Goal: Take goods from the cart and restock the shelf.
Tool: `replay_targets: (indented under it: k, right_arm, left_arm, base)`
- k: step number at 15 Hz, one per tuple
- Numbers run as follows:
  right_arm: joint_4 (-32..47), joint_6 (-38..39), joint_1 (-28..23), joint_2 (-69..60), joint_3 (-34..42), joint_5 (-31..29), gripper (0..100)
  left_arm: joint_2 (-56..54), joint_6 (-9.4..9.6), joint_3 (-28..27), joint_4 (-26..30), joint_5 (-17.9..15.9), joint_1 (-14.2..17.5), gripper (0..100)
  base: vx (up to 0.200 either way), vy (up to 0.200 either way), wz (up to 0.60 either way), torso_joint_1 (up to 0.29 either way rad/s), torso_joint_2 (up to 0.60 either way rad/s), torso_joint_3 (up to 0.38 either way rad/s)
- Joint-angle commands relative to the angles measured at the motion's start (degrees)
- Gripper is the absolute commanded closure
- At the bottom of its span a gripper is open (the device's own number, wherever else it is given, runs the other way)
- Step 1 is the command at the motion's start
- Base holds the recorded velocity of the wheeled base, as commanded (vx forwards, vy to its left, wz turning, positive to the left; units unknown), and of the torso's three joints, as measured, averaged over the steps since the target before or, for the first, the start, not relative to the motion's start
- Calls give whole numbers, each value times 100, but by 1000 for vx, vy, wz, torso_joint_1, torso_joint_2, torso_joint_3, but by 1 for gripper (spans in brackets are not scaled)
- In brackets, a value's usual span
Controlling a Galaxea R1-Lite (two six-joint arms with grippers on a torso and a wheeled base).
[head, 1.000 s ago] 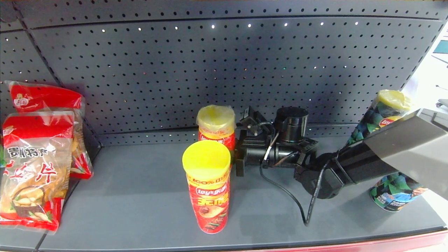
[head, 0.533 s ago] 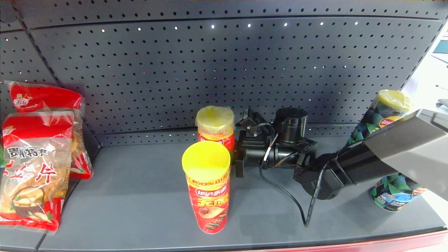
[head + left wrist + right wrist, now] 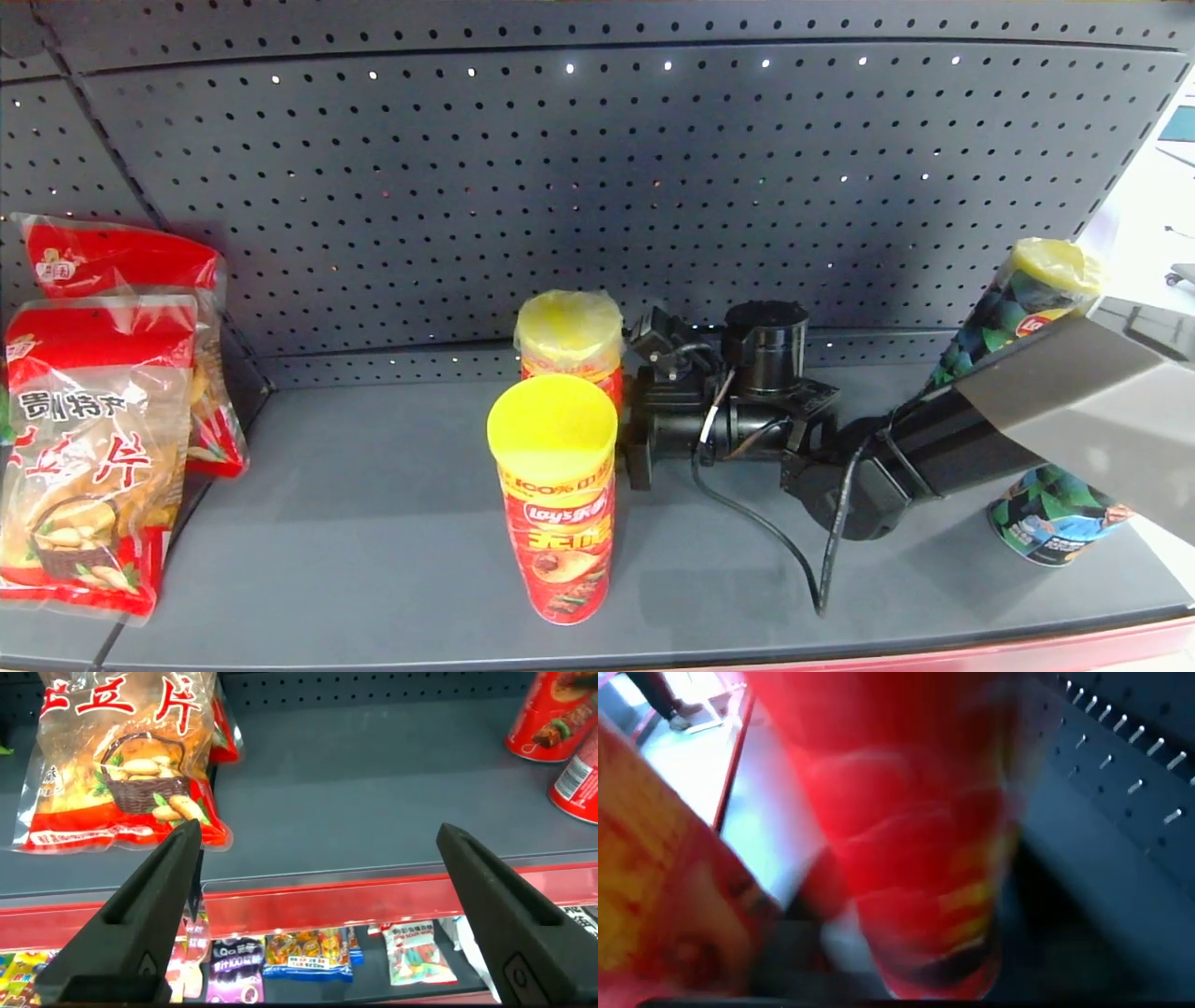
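Two red chip cans with yellow lids stand mid-shelf. The front can (image 3: pixel 557 495) stands free near the shelf's edge. Right behind it is the rear can (image 3: pixel 569 341), its lid under clear wrap, and my right gripper (image 3: pixel 624 431) is opening at its side, reaching in from the right. That can's red wall (image 3: pixel 906 840) looms close in the right wrist view. My left gripper (image 3: pixel 318 915) hangs open and holds nothing, out in front of the shelf's red front edge (image 3: pixel 308 896), with the snack bag (image 3: pixel 121 756) beyond it.
Red snack bags (image 3: pixel 84 448) lean at the shelf's left end. A dark blue-green can (image 3: pixel 1050 280) stands at the right end, partly behind my right arm. The pegboard back wall (image 3: pixel 597 187) closes the rear. Bare grey shelf (image 3: pixel 373 523) lies between bags and cans.
The rear red can and my right gripper have sunk a little toward the shelf and shifted slightly left. The front can has stayed put.
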Motion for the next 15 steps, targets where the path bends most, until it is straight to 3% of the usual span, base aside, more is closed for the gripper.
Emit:
replay_targets:
  k: [1,15]
  right_arm:
    - [-71,-14,-8,-49,103,25,0]
    - [-88,-32,-447,-936,1087,34,0]
  left_arm:
    - [0,2,-2,0,0,-2,0]
    - [0,2,-2,0,0,-2,0]
  base:
    - [0,0,0,0,0,0]
    - [0,0,0,0,0,0]
